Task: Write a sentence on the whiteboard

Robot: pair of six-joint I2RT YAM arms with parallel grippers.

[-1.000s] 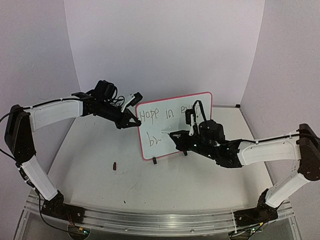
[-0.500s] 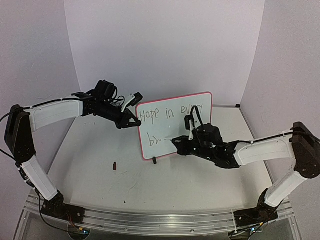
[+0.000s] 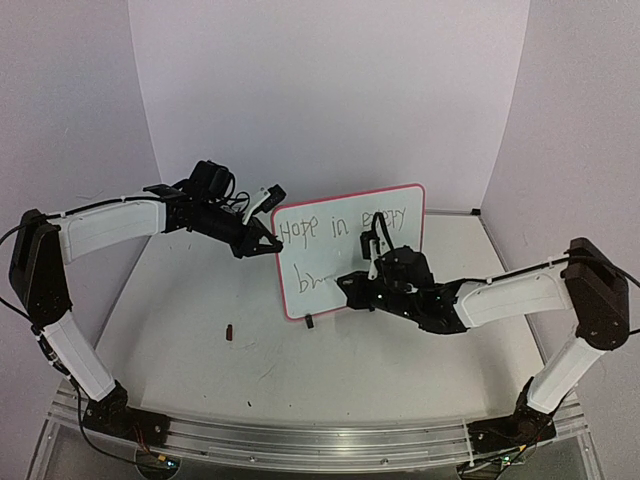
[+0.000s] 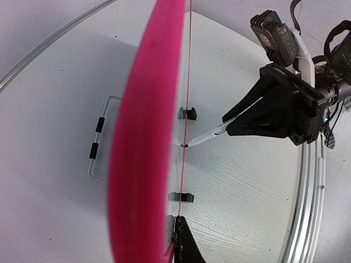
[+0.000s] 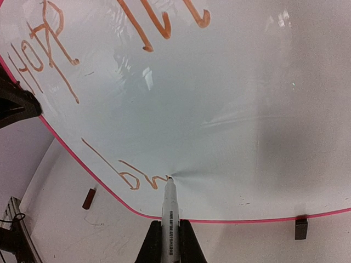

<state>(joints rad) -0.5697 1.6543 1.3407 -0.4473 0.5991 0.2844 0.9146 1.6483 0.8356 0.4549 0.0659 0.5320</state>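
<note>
The whiteboard (image 3: 328,255) stands upright on the table, white with a pink rim. My left gripper (image 3: 270,243) is shut on the whiteboard's left edge; the left wrist view shows that rim (image 4: 145,142) edge-on, pinched in my gripper (image 4: 174,244). My right gripper (image 3: 350,284) is shut on a white marker (image 5: 169,211), and the marker's tip touches the board's lower left. The sentence (image 3: 340,225) reads "Hope in every" along the top, partly hidden by my right arm. Below it, "br" (image 5: 123,171) ends at the marker tip.
A small dark red cap (image 3: 231,332) lies on the table in front of the board's left side, also seen as the cap (image 5: 89,198) in the right wrist view. A black foot (image 5: 299,228) props the board's lower edge. Lilac walls close in behind and at both sides.
My right arm has shifted left and lower along the board, keeping the marker tip just past "br". The left arm and the board have stayed still.
</note>
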